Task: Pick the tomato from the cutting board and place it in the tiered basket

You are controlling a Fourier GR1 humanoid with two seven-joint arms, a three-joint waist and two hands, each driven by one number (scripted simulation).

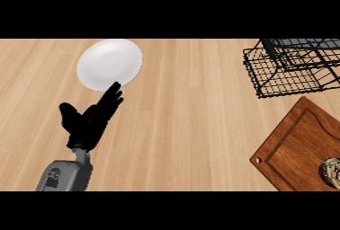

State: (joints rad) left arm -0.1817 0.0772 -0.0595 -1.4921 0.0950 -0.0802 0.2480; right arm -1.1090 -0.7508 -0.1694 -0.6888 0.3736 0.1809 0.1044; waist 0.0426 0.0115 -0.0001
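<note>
Just left hand (pixel 90 120), fingers straight, empty.

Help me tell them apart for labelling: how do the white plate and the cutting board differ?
The plate is white and round; the cutting board is reddish-brown wood with straight edges. The plate shows whole at upper left; the cutting board runs off the right edge. The left hand's fingers overlap the plate's lower rim; no hand is near the cutting board. Both lie flat on the wooden counter.

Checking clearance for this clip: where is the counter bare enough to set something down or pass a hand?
Bare wood spans the middle, between the left hand and the cutting board, and below the white plate across to the wire tiered basket. The right side is crowded: basket and board sit close together.
</note>
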